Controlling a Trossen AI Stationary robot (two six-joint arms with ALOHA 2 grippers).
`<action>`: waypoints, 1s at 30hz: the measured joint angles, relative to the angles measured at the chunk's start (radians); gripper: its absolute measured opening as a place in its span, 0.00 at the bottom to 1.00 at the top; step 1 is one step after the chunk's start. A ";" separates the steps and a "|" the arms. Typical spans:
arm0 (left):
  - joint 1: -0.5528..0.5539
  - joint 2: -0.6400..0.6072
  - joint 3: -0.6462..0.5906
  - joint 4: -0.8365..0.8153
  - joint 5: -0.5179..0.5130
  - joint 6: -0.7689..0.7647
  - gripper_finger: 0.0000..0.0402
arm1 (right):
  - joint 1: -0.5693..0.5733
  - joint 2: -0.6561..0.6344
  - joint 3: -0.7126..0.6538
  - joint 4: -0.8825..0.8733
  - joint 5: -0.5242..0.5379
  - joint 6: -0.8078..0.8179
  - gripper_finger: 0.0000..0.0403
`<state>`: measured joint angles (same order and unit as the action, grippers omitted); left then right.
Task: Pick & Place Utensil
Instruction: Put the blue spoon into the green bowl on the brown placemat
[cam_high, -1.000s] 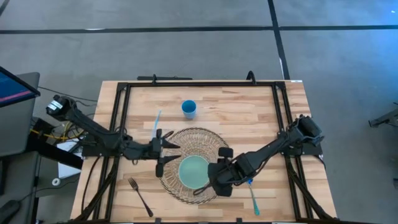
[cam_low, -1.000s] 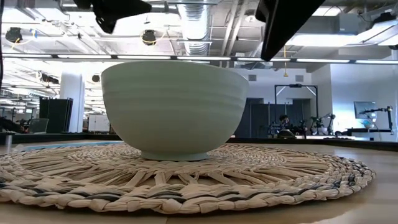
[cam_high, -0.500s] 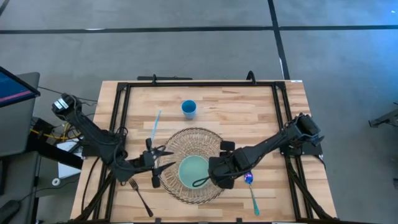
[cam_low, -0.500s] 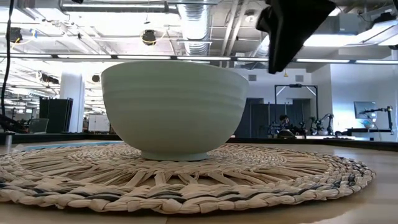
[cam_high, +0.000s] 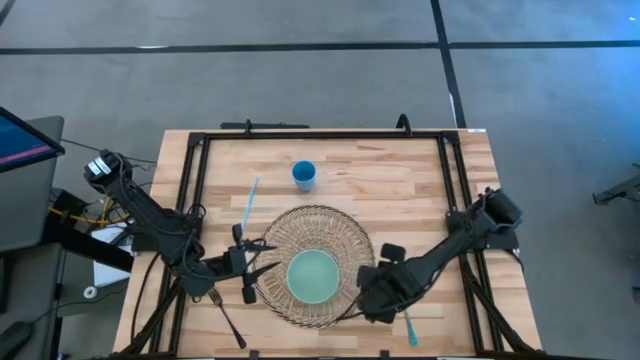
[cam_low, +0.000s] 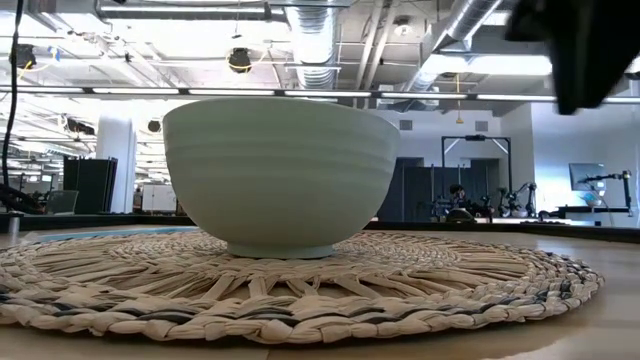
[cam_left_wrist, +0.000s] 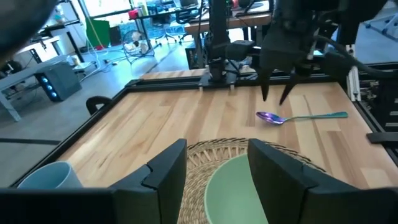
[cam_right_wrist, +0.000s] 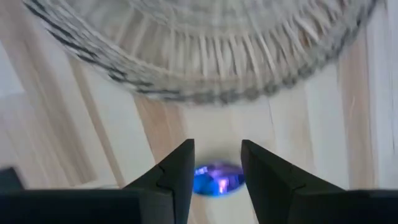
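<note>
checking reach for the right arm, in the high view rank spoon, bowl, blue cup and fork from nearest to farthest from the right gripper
From the right gripper:
1. Spoon, right beside it on the table's right.
2. Bowl, on the woven mat.
3. Blue cup, far side.
4. Fork, near left corner.

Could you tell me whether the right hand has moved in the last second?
Yes. The right hand has left the bowl and now hangs over the spoon.
</note>
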<state>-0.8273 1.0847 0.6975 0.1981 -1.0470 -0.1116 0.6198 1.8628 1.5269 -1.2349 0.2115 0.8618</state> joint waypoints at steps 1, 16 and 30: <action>-0.005 0.000 0.000 0.000 0.000 0.000 0.43 | 0.006 -0.009 -0.015 0.000 0.000 0.035 0.30; -0.024 -0.001 -0.001 0.000 0.000 0.002 0.43 | 0.144 -0.235 -0.284 0.192 -0.002 0.529 0.29; -0.024 -0.001 -0.001 -0.004 0.000 0.002 0.43 | 0.310 -0.240 -0.382 0.247 -0.001 0.984 0.29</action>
<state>-0.8513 1.0840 0.6964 0.1940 -1.0465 -0.1093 0.9293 1.6230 1.1446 -0.9874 0.2103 1.8463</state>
